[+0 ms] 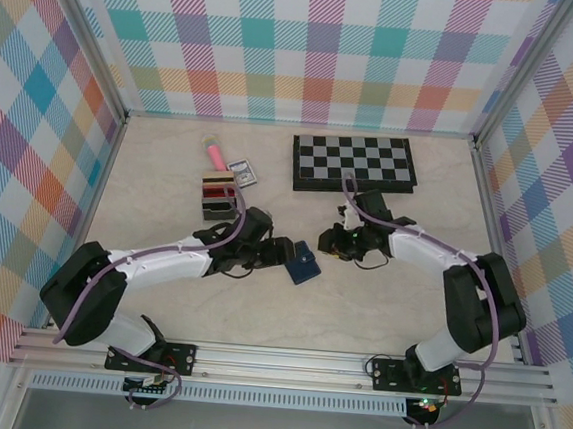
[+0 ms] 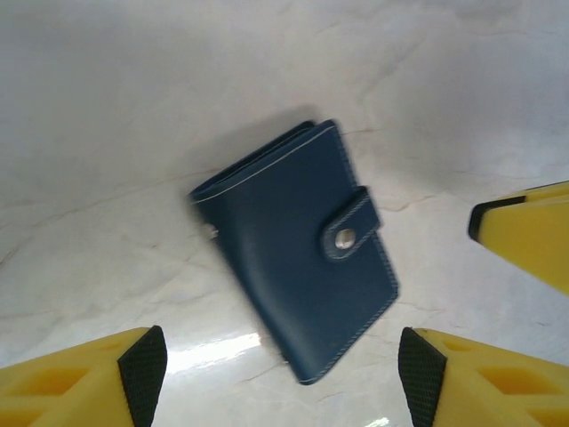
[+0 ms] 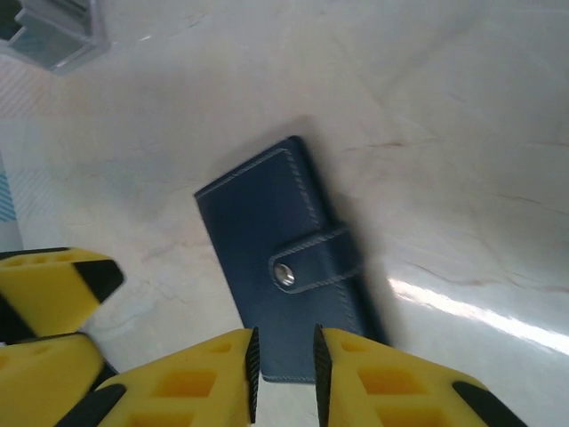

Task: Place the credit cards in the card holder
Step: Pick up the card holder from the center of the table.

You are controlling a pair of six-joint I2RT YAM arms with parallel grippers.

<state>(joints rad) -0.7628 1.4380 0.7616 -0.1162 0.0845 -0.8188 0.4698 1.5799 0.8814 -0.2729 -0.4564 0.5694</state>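
Note:
The card holder (image 1: 304,267) is a navy wallet lying closed on the table between the two grippers, its snap tab (image 2: 345,237) fastened. My left gripper (image 2: 283,374) is open wide, its black pads (image 2: 142,374) either side of the wallet's near corner and not touching it. My right gripper (image 3: 284,369) hovers over the wallet (image 3: 280,267) from the other side, its jaws a narrow gap apart with nothing between them. The credit cards (image 1: 216,182) stand as coloured edges in a grey slotted stand at the back left.
A folded chessboard (image 1: 353,163) lies at the back right. A pink object (image 1: 214,154) and a small blue-and-white box (image 1: 243,174) sit behind the grey stand (image 1: 219,207). Plaid walls enclose three sides. The two grippers are close together over the wallet.

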